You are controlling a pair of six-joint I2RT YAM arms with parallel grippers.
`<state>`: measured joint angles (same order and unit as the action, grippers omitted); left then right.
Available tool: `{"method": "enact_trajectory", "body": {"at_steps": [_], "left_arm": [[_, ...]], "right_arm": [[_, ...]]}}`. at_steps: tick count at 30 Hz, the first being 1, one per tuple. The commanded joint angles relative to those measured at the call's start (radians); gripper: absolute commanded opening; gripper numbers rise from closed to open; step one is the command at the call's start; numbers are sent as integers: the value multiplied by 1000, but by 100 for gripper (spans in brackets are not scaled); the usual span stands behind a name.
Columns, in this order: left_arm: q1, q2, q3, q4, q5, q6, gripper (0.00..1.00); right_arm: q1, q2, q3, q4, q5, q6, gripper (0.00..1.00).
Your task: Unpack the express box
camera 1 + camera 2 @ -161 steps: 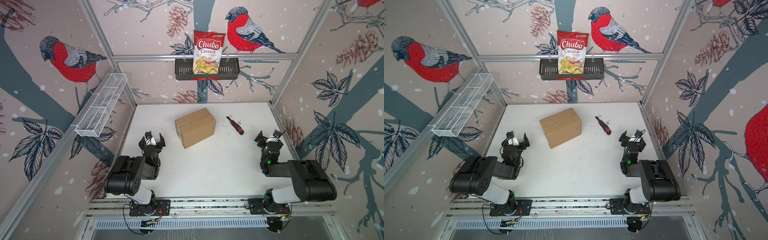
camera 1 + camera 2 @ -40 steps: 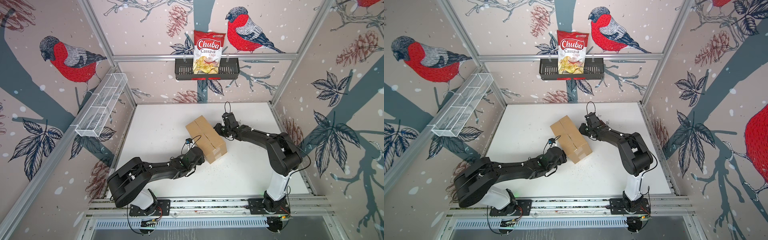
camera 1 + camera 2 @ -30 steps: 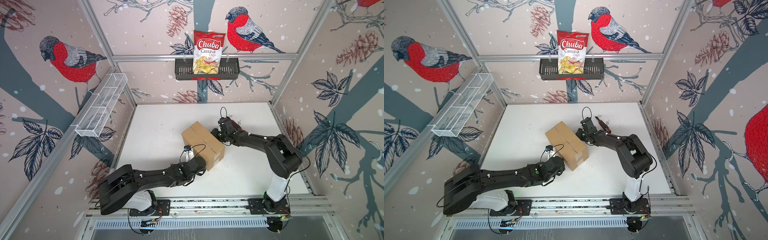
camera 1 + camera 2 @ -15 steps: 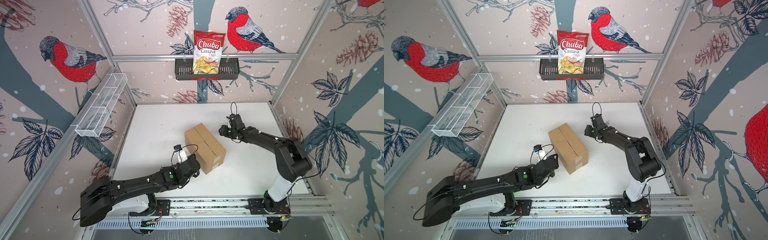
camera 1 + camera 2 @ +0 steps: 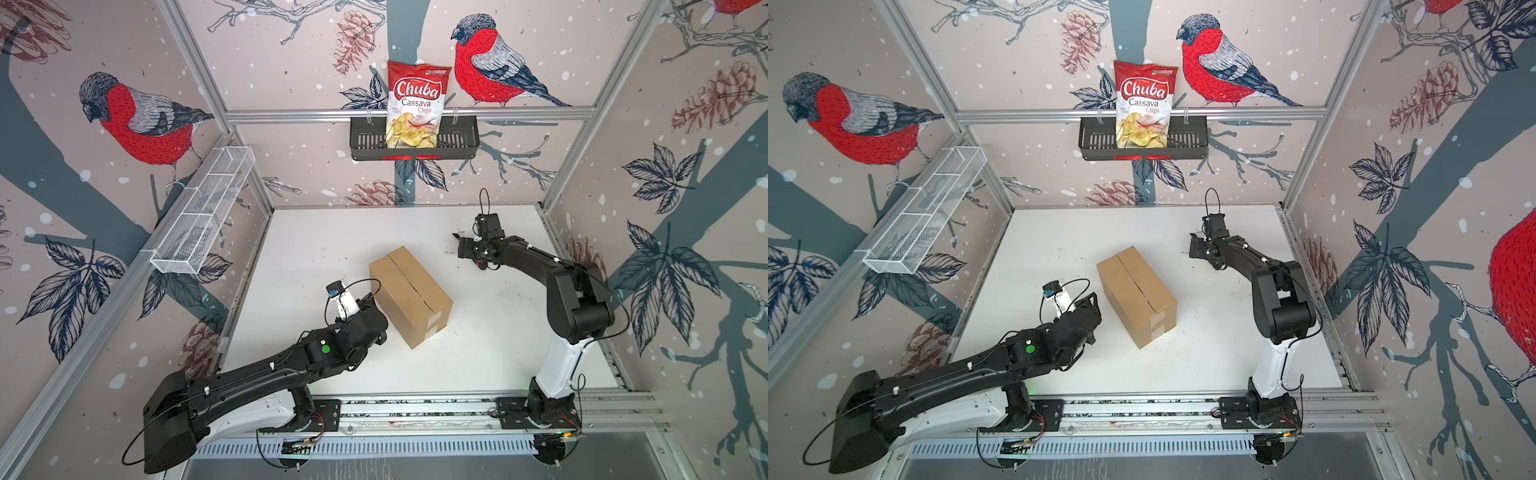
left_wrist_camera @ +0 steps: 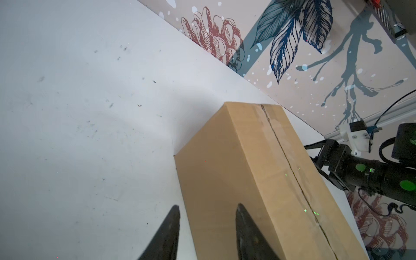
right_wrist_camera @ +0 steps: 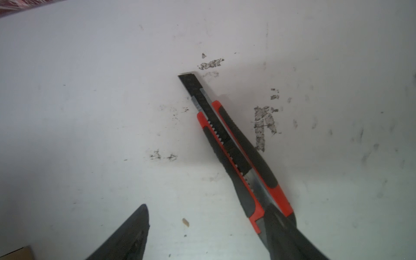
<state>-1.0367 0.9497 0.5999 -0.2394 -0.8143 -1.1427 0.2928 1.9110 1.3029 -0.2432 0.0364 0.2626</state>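
Brown express box (image 5: 409,295) just beside left pincer (image 5: 368,299); right pincer (image 5: 460,246) well apart.

Left gripper (image 6: 208,206) now sits just beside the express box (image 5: 409,295), jaws parted; right gripper (image 7: 209,209), wider, leaves it, perhaps touching the knife (image 7: 234,153).

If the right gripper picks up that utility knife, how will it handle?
The utility knife looks rigid and slim, lying flat on the table, so a nudge would probably slide or spin it, not roll it. Its black-and-red handle looks rubbery, likely good grip. The blade is extended, so grasping mid-handle seems safer.
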Motion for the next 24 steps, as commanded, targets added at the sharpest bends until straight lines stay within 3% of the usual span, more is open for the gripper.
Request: {"method": "enact_trajectory", "body": {"at_steps": [1,12,24], "left_arm": [[35,-11,16,-15,-6,75,42],[95,40,83,48,45,209,46],[207,62,118,79,198,294,46]], "right_arm": [[-13,40,38,-51,44,-69,81],[-47,185,183,-126,44,-122,81],[-47,204,156,-153,27,-143,70]]}}
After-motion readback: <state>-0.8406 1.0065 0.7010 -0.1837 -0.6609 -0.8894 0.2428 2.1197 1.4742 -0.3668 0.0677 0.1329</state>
